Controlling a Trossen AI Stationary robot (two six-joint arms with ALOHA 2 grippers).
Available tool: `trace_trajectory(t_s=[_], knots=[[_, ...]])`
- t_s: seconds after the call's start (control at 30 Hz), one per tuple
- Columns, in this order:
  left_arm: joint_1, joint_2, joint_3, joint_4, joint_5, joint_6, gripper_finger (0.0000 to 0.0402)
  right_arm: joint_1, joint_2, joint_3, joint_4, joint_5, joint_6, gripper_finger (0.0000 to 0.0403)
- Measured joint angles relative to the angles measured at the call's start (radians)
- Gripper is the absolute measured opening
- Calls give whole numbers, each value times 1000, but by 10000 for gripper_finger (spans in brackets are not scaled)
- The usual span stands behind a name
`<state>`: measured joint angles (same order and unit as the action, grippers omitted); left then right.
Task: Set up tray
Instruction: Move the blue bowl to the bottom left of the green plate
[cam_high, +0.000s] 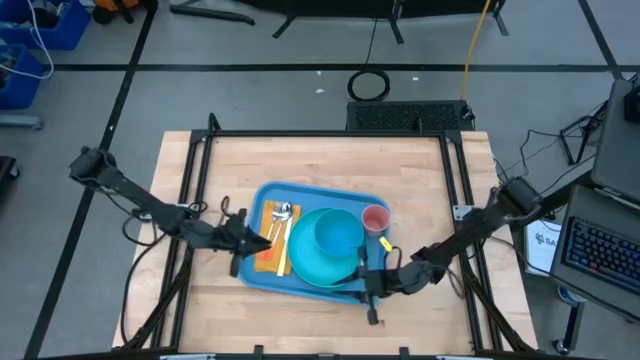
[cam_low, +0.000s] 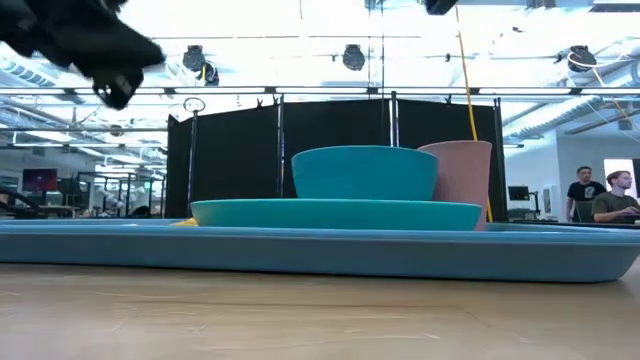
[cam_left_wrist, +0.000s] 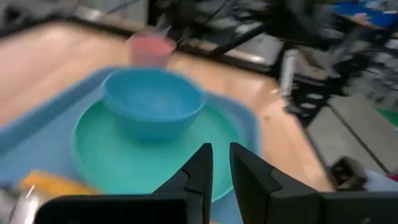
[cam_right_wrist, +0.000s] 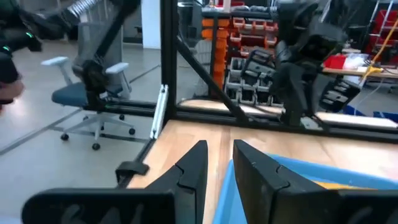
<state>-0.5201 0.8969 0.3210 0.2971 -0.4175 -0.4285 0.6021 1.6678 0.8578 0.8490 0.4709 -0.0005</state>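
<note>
Right now your tray (cam_high: 262, 270) is lying flat on the wooden table (cam_high: 330, 165), sitting near the table's middle, between the two arms. You're carrying a full load on it: the teal plate (cam_high: 312, 268) is resting in the middle with the blue bowl (cam_high: 338, 233) sitting on top, the pink cup (cam_high: 375, 218) is standing upright at the tray's far right corner just beside the plate, and the yellow-orange napkin (cam_high: 269, 252) with the spoon (cam_high: 281, 212) is lying along the tray's left edge. Your left gripper (cam_high: 243, 240) is hovering at that left edge, over the napkin, fingers showing a narrow gap with nothing between them. Your right gripper (cam_high: 372, 285) is hanging at the tray's near right corner, fingers likewise slightly parted and gripping nothing. Two people (cam_low: 600, 195) are showing in the room beyond the table.
</note>
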Motion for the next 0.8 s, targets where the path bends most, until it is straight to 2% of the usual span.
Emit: trace_trajectory(t_s=[0.1, 0.27, 0.37, 0.47, 0.53, 0.63, 0.8], knots=[[-19, -39, 0, 44, 20, 91, 58, 3, -82, -16, -38, -1, 3, 70], [-25, -116, 0, 78, 144, 229, 58, 2, -214, -109, -50, -2, -24, 70], [-24, -172, 0, 70, 178, 271, 58, 1, -302, -186, -44, -1, -5, 70], [-24, -223, 0, 39, 181, 285, 58, 1, -366, -259, -15, 1, 42, 70], [-24, -240, 0, 2, 148, 277, 58, 1, -382, -279, -18, 34, 57, 70], [-23, -244, 0, -36, 93, 259, 58, -7, -383, -228, -158, 72, 62, 70], [-23, -243, 0, -42, 92, 263, 58, -58, -298, 9, -580, 82, 151, 70]])
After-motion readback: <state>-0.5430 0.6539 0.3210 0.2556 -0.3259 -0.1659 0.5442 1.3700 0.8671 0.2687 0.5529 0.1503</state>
